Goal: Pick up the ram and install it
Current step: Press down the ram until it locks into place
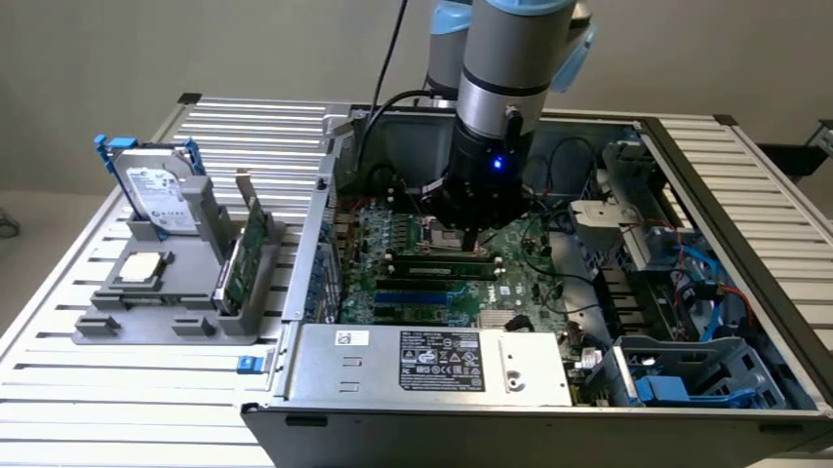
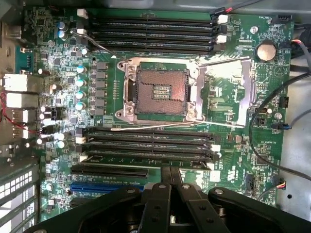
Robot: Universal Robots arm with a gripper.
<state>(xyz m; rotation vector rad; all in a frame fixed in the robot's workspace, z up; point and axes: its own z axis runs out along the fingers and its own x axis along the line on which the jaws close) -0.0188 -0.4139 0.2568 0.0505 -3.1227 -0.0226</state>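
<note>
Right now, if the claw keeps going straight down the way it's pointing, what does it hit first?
Most likely the lower bank of RAM slots on the motherboard, just below the open CPU socket. The shut claw points down there, though its height above the board is unclear.

No text can be read with certainty. The white-and-black sticker (image 1: pixel 443 359) on the grey metal power-supply box (image 1: pixel 430 366) carries rows of certification marks and small print, all too small to make out.
</note>
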